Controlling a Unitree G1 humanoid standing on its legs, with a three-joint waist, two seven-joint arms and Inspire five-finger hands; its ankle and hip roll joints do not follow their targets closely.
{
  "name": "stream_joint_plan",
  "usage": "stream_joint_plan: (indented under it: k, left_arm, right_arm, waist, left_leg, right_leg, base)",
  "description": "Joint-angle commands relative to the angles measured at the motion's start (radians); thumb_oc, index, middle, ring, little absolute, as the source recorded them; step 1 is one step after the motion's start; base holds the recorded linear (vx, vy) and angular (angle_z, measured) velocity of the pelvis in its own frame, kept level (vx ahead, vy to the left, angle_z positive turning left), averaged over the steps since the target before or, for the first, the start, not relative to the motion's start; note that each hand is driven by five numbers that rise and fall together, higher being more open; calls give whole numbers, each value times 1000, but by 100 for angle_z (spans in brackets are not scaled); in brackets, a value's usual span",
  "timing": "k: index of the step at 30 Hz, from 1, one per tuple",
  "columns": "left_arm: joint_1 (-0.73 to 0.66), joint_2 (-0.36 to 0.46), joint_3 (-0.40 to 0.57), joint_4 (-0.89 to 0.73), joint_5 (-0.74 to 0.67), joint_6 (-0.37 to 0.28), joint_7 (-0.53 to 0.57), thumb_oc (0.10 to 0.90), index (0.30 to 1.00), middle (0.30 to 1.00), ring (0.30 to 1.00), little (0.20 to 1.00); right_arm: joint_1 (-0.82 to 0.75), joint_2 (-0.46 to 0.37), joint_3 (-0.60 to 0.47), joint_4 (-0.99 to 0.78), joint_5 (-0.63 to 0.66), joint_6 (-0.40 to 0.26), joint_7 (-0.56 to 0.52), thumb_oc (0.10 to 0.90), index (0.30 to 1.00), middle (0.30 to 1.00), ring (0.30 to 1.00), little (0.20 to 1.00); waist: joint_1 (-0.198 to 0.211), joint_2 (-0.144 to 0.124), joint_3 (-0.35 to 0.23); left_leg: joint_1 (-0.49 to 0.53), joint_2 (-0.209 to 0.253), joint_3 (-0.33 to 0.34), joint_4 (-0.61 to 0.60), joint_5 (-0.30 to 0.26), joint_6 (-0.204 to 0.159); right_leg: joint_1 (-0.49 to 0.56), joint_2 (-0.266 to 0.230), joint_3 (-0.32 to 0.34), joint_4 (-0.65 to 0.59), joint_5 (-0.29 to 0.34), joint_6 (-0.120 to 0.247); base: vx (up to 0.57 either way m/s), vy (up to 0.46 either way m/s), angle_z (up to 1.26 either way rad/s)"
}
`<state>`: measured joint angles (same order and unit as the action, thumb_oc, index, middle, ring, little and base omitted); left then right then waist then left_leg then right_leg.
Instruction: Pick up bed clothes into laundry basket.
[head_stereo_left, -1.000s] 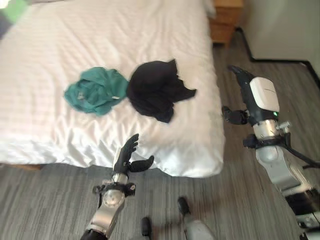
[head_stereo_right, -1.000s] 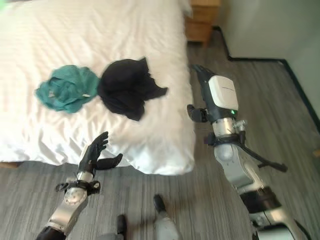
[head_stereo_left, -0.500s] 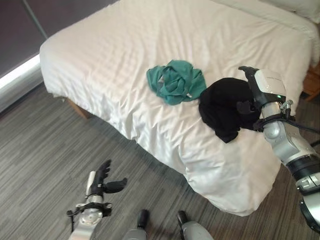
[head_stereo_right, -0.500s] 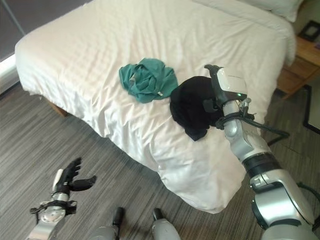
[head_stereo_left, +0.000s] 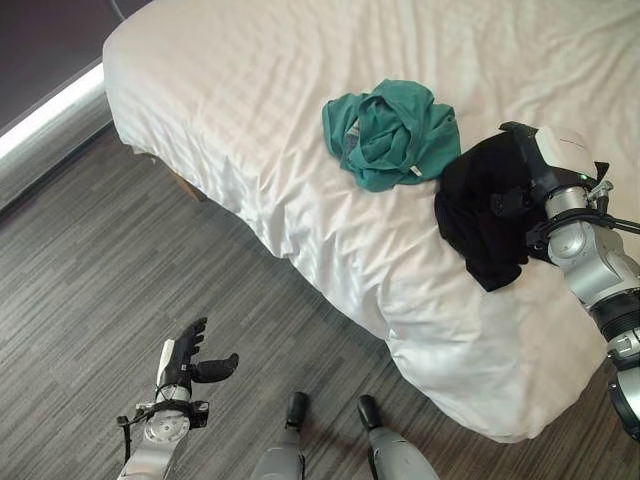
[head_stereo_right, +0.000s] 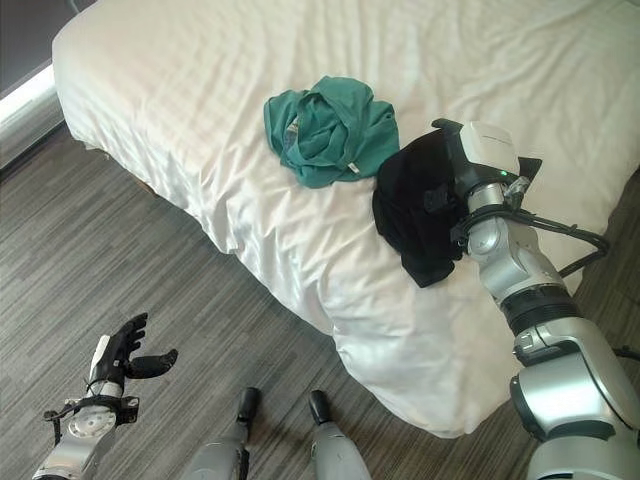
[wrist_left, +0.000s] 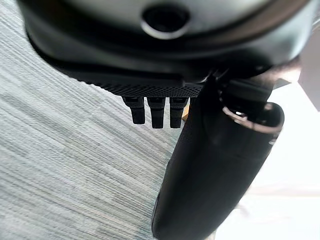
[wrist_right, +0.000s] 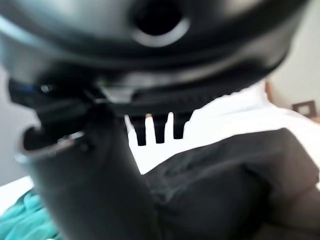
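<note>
Since the earlier frame the whole scene has slid in the picture, which is the camera turning; against the bed, the right hand (head_stereo_right: 455, 185) has moved from beside it to over the far side of the black garment (head_stereo_right: 410, 215), and the left hand (head_stereo_left: 190, 360) has moved away from the near edge to hang lower over the floor.

That black garment is a dark, matte, crumpled heap at the right of the frame, on the white bed (head_stereo_left: 280, 110) near its lower corner, with one end trailing toward the mattress edge. In the right wrist view it (wrist_right: 225, 190) fills the space just past the hand's straight fingers (wrist_right: 157, 130), which point out above the cloth; whether they touch it cannot be told. The fingers are apart and hold nothing.

Just beside the black one, toward the upper middle of the frame, lies the teal garment (head_stereo_left: 390, 135), bunched in folds with a rim-like opening showing and a small pale tag at its near edge. The two heaps touch or nearly touch. No writing can be read on either.

At the lower left the left hand hangs above the grey striped floor (head_stereo_left: 100, 280), fingers straight and thumb spread, empty; its wrist view shows the same floor (wrist_left: 60, 150).
</note>
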<state>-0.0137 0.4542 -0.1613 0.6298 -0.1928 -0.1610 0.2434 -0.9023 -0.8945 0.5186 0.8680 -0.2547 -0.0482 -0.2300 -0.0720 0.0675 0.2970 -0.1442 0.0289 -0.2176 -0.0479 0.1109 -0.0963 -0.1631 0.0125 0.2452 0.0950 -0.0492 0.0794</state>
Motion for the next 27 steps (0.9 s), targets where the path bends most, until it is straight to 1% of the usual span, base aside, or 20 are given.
stream_joint_plan:
  k: [1,3,4,8,12,15,19,20,23,24,25,27]
  left_arm:
    - [19,27,37,-2,-4,-22,-1,800,900,900,900,900]
    - [4,33,33,65,6,-17,-2,800,900,900,900,900]
    - [-17,44,36,167,20,-1,-16,800,900,900,900,900]
    - [-50,56,42,240,18,1,-22,800,900,900,900,900]
    - [-47,41,35,241,33,4,-19,800,900,900,900,900]
    - [-28,37,43,229,34,1,8,800,900,900,900,900]
    - [-27,36,44,228,34,1,8,800,900,900,900,900]
    - [2,26,86,165,-13,-10,41,800,900,900,900,900]
    - [19,14,112,143,-27,-4,51,800,900,900,900,900]
    - [19,13,111,142,-26,-3,51,800,900,900,900,900]
    - [32,-2,134,149,-28,5,57,800,900,900,900,900]
    - [31,2,131,149,-27,5,57,800,900,900,900,900]
  right_arm:
    - [-98,-69,44,48,61,39,21,400,300,300,300,300]
    - [-101,-61,40,92,103,37,33,400,300,300,300,300]
    - [-88,-38,22,145,145,40,56,400,300,300,300,300]
    - [-77,-19,1,182,172,41,58,400,300,300,300,300]
    - [-74,-11,6,179,162,35,59,400,300,300,300,300]
    - [-132,-32,42,121,142,20,49,400,300,300,300,300]
    - [-132,-32,42,121,142,21,50,400,300,300,300,300]
    - [-220,-163,31,-90,192,5,5,400,300,300,300,300]
    - [-269,-295,4,-196,247,-1,-39,400,300,300,300,300]
    - [-267,-297,3,-198,248,0,-39,400,300,300,300,300]
    - [-266,-388,-44,-264,283,-11,-75,400,300,300,300,300]
    - [-243,-391,-65,-273,282,-9,-75,400,300,300,300,300]
  waist:
    - [4,-22,-73]
    - [-1,-19,-75]
    - [-13,-14,-87]
    - [-21,-12,-89]
    - [-22,-14,-94]
    - [-14,-30,-98]
    - [-14,-30,-98]
    - [-22,-72,-118]
    - [-31,-103,-133]
    - [-30,-103,-132]
    - [-46,-120,-142]
    - [-42,-124,-142]
  left_leg:
    - [42,-2,81,-39,-59,-64]
    - [54,0,88,-39,-61,-62]
    - [74,-4,92,-39,-66,-56]
    - [94,-13,100,-39,-75,-52]
    - [99,-16,111,-39,-81,-51]
    - [103,-13,130,-39,-87,-46]
    - [104,-13,131,-39,-88,-46]
    - [126,-6,153,-39,-105,-37]
    - [140,-7,160,-39,-115,-27]
    - [141,-7,161,-39,-115,-27]
    - [149,-8,167,-39,-124,-18]
    - [150,-8,167,-39,-125,-18]
  right_leg:
    - [-21,-66,37,-161,121,45]
    - [-10,-64,42,-158,119,45]
    - [3,-61,57,-145,115,44]
    - [13,-69,66,-145,117,47]
    - [15,-77,65,-157,124,51]
    - [16,-79,72,-163,129,59]
    - [16,-79,73,-163,129,60]
    - [37,-83,77,-166,129,72]
    - [45,-82,92,-166,136,80]
    - [46,-82,93,-166,135,81]
    - [51,-80,104,-165,135,86]
    - [52,-80,105,-165,135,86]
  base:
    - [27,8,26]
    - [41,34,-22]
    - [79,56,-25]
    - [47,29,-3]
    - [9,13,-3]
    - [-28,46,-10]
    - [-4,38,-16]
    - [-18,178,-6]
    - [1,119,-31]
    - [5,107,-31]
    - [4,74,-13]
    - [28,85,-3]
